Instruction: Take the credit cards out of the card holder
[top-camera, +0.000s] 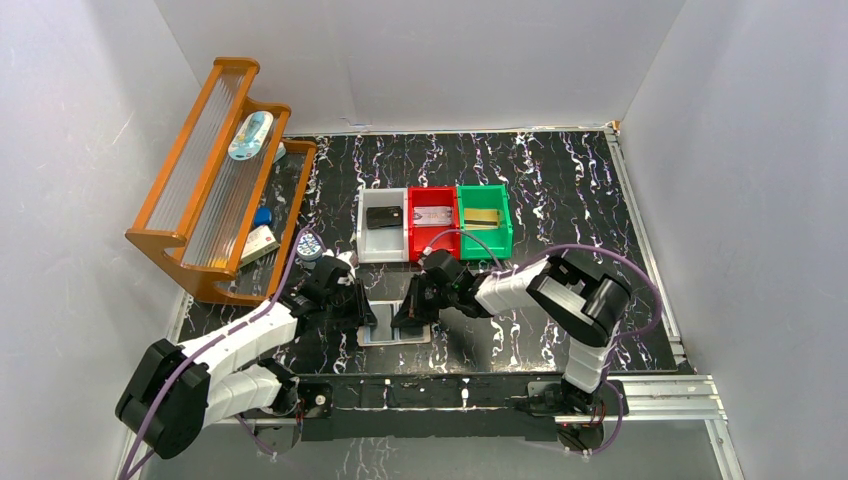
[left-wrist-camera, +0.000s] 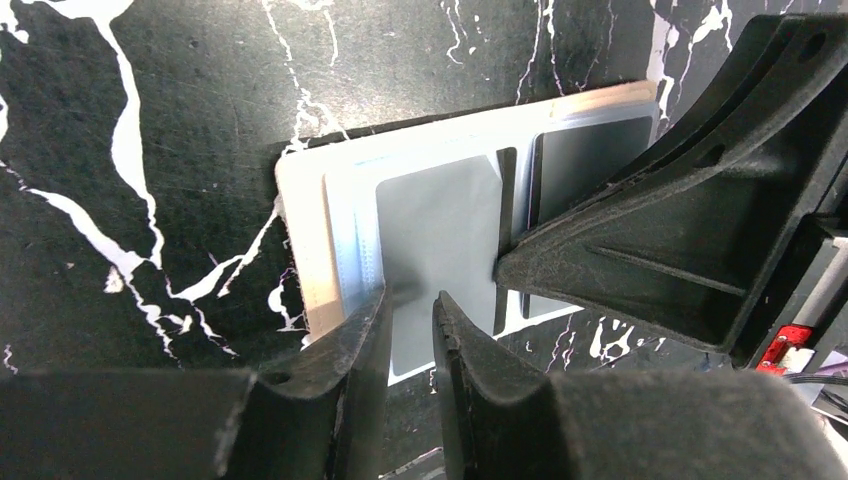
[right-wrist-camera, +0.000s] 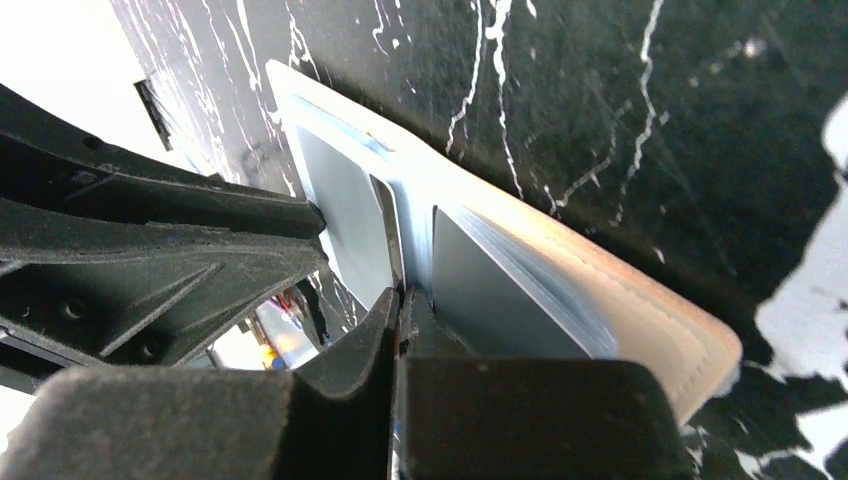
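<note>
1. Right gripper (right-wrist-camera: 400, 300): clenched, pads flat together, tips down at the fold between the two pocket panels. Whether a card edge sits between the pads I cannot tell.
2. Left gripper (left-wrist-camera: 410, 318): jaws narrowly apart, tips on the holder's lower edge, lower centre of the left wrist view. Clamping or only pressing down, I cannot tell.
3. Card holder (top-camera: 400, 330): lies open and flat on the black marbled table (top-camera: 560, 200), lower centre of the top view, between the two grippers and touched by both. Pale blue pockets face up. The tan outer rim shows at lower right of the right wrist view.
4. Grey card (left-wrist-camera: 440, 230): centre of the left wrist view. Its lower edge lies within the holder's rim near the left fingers, so it looks still in its pocket. Second grey card (left-wrist-camera: 585, 150): in the pocket at upper right, beside the right gripper's tip.
5. Step in hand, my reading: free one card while the holder is pinned. Pin on leather only, clear of the card's path. Pull low and straight along the pocket mouth. Lifting risks dragging the whole holder or folding it shut.
6. Grey bin (top-camera: 383, 192), red bin (top-camera: 433, 190), green bin (top-camera: 484, 188): in a row above the holder in the top view, each with something inside. Probably the drop spots.
</note>
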